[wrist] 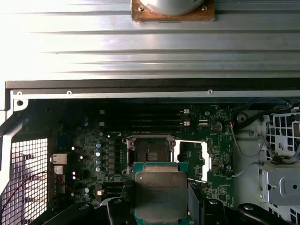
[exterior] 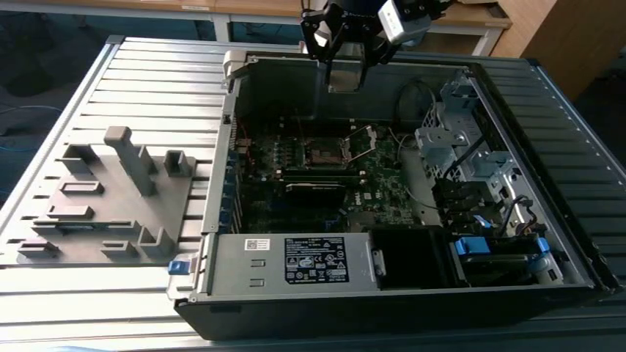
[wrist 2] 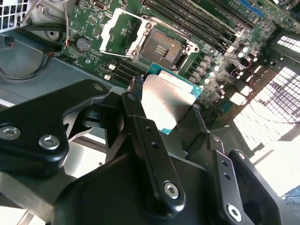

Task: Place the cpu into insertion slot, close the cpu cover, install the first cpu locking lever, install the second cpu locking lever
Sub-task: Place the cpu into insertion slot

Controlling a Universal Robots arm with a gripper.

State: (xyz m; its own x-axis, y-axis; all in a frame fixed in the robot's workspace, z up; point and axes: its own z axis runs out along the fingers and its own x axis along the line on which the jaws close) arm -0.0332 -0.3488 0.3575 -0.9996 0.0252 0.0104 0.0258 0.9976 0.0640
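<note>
I observed the black two-fingered pincer (exterior: 344,79) hanging above the far wall of the open black computer case (exterior: 577,242), which lay on its side on the ribbed grey metal tabletop (exterior: 146,73).

In both wrist views the pincer (wrist 2: 164,96) (wrist: 161,187) was closed on the cpu (wrist 2: 168,101) (wrist: 161,194), a small flat square chip with a dull silver-grey metal top and a green border. One finger (wrist 2: 140,126) pressed on each of two opposite edges. The cpu was clear of the board, held level above it.

In the exterior view the insertion slot (exterior: 323,150), a small square dark socket with a thin metal rim, lay at 6 o'clock from the pincer on the green motherboard (exterior: 382,191). I found the socket bare in both wrist views (wrist 2: 161,47) (wrist: 150,152).

The cpu cover (exterior: 364,143), a thin silvery square metal frame plate with a large square opening, stood swung up at 3 o'clock from the socket in the exterior view. Both wrist views showed it open (wrist 2: 119,33) (wrist: 192,157), just beside the socket.

A grey moulded fixture block (exterior: 108,205) sat on the tabletop at 9 o'clock from the case. A silver box-shaped power supply (exterior: 293,260) occupied the case at 6 o'clock from the motherboard.
</note>
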